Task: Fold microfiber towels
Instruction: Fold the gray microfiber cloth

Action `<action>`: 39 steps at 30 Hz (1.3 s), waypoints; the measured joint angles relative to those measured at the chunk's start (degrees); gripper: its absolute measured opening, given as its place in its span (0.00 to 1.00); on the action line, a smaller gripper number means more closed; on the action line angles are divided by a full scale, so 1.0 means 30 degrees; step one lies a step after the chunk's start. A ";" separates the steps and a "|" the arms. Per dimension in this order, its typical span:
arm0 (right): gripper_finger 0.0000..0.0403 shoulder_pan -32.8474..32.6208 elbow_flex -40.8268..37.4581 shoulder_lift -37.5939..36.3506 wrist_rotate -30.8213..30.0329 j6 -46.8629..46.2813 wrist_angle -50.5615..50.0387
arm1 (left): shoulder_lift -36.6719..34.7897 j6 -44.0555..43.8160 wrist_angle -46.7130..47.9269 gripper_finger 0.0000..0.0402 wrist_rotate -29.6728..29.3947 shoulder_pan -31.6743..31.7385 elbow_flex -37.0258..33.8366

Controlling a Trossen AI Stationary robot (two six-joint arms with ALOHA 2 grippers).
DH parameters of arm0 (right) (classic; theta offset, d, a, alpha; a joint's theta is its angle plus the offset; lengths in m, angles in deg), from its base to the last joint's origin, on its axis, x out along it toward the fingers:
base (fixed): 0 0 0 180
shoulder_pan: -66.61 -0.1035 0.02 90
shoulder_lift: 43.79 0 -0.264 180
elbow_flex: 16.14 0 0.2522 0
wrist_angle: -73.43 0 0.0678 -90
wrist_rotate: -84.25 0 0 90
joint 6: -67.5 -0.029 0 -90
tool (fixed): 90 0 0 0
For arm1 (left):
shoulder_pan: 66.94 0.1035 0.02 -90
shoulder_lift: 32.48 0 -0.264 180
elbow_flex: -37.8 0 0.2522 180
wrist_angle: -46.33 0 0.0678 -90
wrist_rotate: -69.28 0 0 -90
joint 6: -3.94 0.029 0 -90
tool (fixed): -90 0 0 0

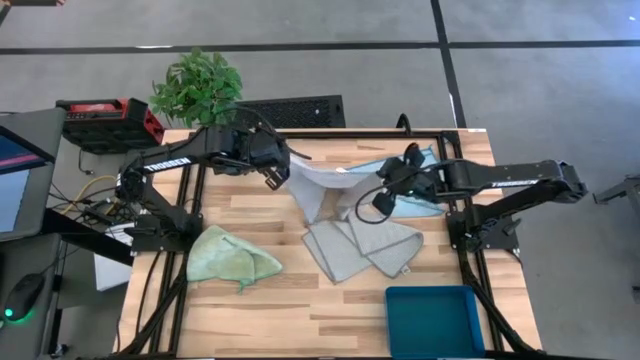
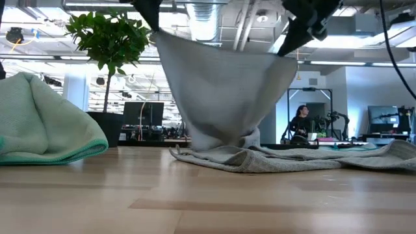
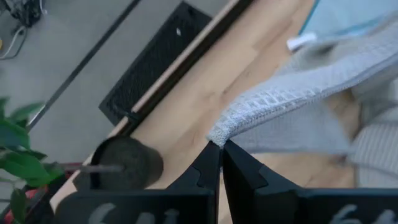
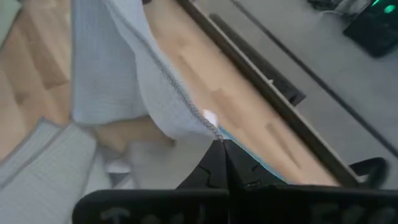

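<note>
A grey towel (image 1: 318, 190) hangs between my two grippers over the middle of the table. In the low view (image 2: 221, 84) it sags like a sling. My left gripper (image 1: 283, 176) is shut on its one upper corner, and my right gripper (image 1: 378, 186) is shut on the other. A second grey towel (image 1: 362, 248) lies crumpled flat below it. A light blue towel (image 1: 424, 160) lies under my right arm. A light green towel (image 1: 228, 256) lies bunched at the near left. My left gripper pinches the towel's corner (image 3: 219, 133) between its two fingertips (image 3: 210, 163), only at their free ends. The edge runs taut from it toward my right gripper. The towel hangs below, and its lower end (image 2: 218, 144) rests on the table. My right gripper pinches the opposite upper corner (image 4: 210, 129), at the stitched hem, between its two fingertips (image 4: 217, 163). The towel hangs below and away from the fingers in a single layer, its upper edge stretched toward my left gripper.
A teal bin (image 1: 435, 318) stands at the near right edge. A potted plant (image 1: 197, 88) and a black grille (image 1: 290, 110) are beyond the far edge. Bare wood lies between the green towel and the bin.
</note>
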 joint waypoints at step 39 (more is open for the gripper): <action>0.00 0.2839 0.5799 -0.0773 -0.0519 0.2771 -0.7634 | -0.0275 0.4881 -0.2893 0.00 -0.0639 -0.0585 0.0882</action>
